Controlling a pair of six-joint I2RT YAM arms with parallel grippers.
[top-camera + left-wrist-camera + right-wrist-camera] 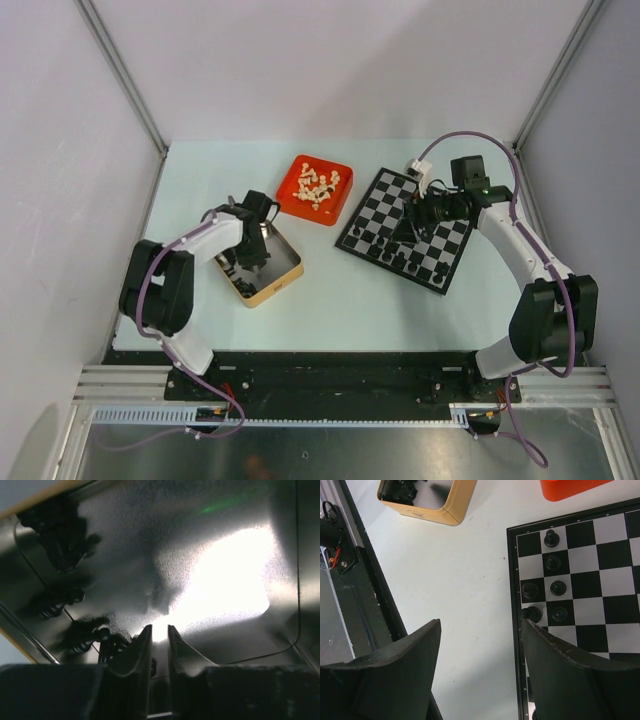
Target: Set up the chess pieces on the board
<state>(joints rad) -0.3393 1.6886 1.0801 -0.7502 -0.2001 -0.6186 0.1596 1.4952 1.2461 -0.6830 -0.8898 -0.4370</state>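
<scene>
My left claw (250,255) is down inside the open gold tin (279,286), which sits on the pale table (340,300) near the left side. Seen from its own wrist, my left claw (159,647) has its fingers (140,652) drawn almost together, with only a thin bright slit between them above the tin's shiny floor (225,545). I cannot tell whether they pinch anything. Loose black pieces (60,535) lie heaped along the tin's left wall, just beside my left finger. My right claw (415,215) hangs over the board (372,213), which lies tilted on the right of the table. From that wrist my right claw (480,680) is spread wide and holds nothing, straddling the board's edge (512,580), with one finger over bare table and the other over the checks. A few black pieces (558,587) stand upright on the squares just inside that edge. The red tray (340,205) with the cream pieces (315,185) sits between tin and board, toward the far side.
</scene>
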